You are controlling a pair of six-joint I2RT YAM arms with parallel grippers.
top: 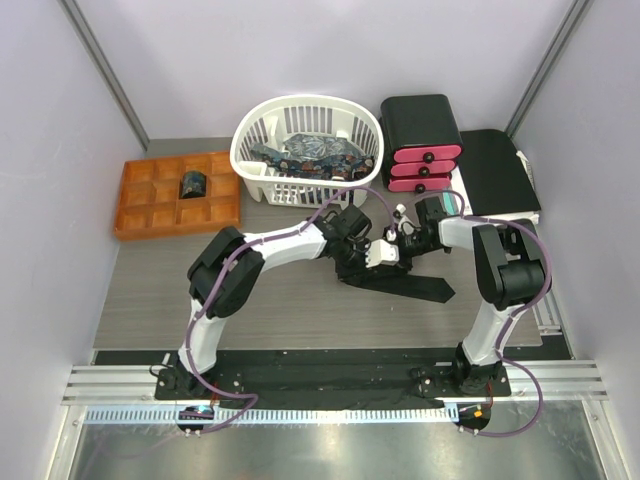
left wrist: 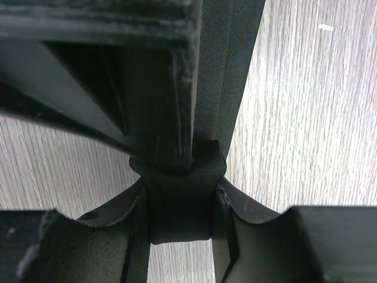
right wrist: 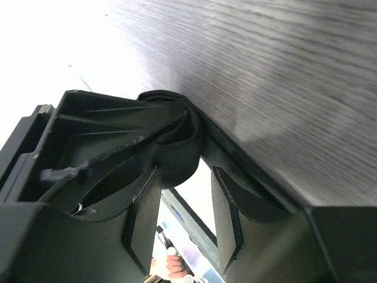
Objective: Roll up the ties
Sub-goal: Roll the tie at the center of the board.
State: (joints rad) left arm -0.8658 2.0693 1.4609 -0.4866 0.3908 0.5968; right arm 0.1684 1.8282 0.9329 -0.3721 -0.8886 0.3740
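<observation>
A plain black tie [top: 410, 284] lies on the table in the middle, its wide end pointing right. My left gripper [top: 360, 255] is shut on a folded end of this tie [left wrist: 179, 203], and the strip runs away from it over the table [left wrist: 227, 76]. My right gripper [top: 390, 248] meets it from the right with its jaws apart. The dark fold of tie [right wrist: 177, 150] sits at its fingertips [right wrist: 144, 212], against the left gripper's body. One rolled dark tie [top: 191, 185] sits in an orange tray [top: 140, 215]. Patterned blue ties [top: 305, 155] lie in a white basket [top: 262, 185].
A black box with pink drawers [top: 422, 150] and a flat black folder [top: 497, 172] stand at the back right, close behind the right arm. The basket is just behind both grippers. The orange compartment tray is at the back left.
</observation>
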